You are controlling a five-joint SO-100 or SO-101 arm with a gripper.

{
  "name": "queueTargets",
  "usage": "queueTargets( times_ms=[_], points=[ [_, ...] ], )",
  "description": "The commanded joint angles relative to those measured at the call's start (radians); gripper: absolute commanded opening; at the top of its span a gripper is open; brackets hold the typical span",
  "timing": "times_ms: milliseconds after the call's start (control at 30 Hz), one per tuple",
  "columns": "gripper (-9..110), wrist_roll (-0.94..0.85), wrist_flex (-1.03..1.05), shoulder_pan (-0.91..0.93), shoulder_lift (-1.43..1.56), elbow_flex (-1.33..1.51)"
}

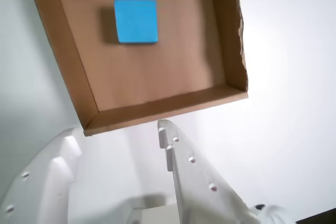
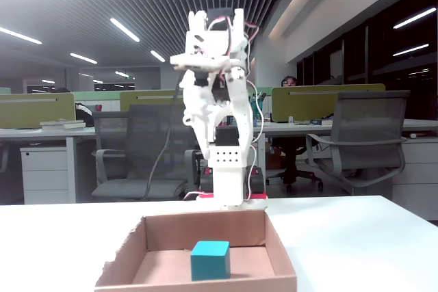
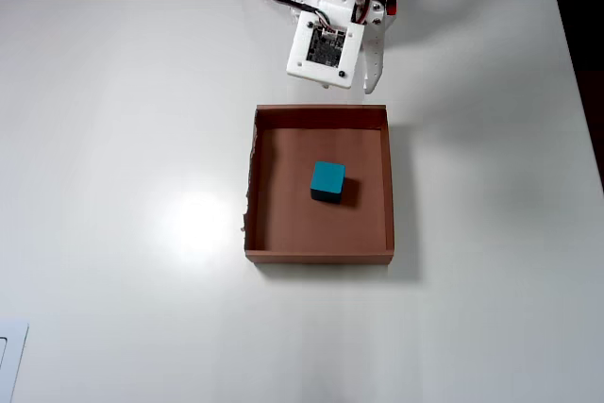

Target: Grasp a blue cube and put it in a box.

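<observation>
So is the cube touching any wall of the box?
No, in the overhead view the cube sits near the middle of the box, bare floor all around.

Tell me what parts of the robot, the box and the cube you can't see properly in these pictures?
- Box: wrist view's top edge cuts off its far end.
- Gripper: overhead view hides one finger under the arm's own body.
- Blue cube: fixed view hides its bottom edge behind the box's front wall.

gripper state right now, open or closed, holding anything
Gripper: open and empty, fingers spread just outside the box's near wall in the wrist view. The blue cube sits loose on the box floor.
</observation>
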Motion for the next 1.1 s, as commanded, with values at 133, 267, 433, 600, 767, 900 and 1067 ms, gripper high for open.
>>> queueTargets(
  times_ms=[133, 267, 433, 600, 767, 900, 1067],
  points=[
    [18, 0.002, -0.074, -0.063, 0.198, 0.178],
    [18, 0.002, -0.089, -0.097, 0.304, 0.29],
    [18, 0.003, -0.101, -0.132, 0.465, 0.436],
    [18, 0.003, -0.1, -0.152, 0.568, 0.526],
    [17, 0.005, -0.095, -0.175, 0.684, 0.646],
    [16, 0.014, -0.086, -0.187, 0.73, 0.698],
    [16, 0.044, -0.089, -0.202, 0.73, 0.735]
  ],
)
